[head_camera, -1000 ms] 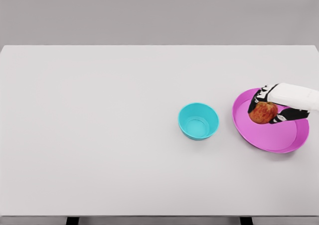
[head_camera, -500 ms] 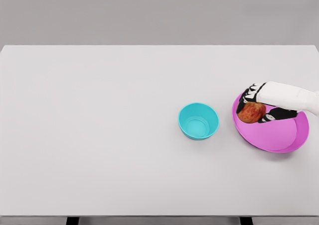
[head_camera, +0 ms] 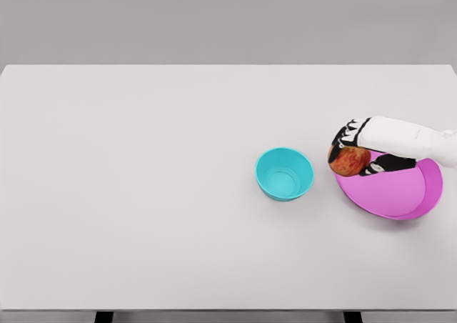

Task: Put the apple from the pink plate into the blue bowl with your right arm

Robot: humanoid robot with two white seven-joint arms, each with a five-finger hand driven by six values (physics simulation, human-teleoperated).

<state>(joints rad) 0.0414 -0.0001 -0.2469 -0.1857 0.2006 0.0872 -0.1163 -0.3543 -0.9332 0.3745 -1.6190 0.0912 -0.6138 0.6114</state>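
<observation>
Table (head_camera: 143, 194): white, wide, filling most of our view; two dark legs show at its near edge.

Bowl (head_camera: 284, 174): blue, upright, a little right of the table's centre. We see nothing inside it.

Apple (head_camera: 349, 161): red and yellow, at 3 o'clock from the bowl and near it, over the plate's 9 o'clock rim. It looks lifted clear of the plate, though from our angle we cannot be sure.

Right hand (head_camera: 357, 151): our arm enters from the right edge; the black-and-white fingers (head_camera: 348, 131) wrap the apple from above and the thumb from below, clamped on it.

Plate (head_camera: 400, 194): pink, at 3 o'clock from the bowl, apart from it, near the table's right edge.
</observation>
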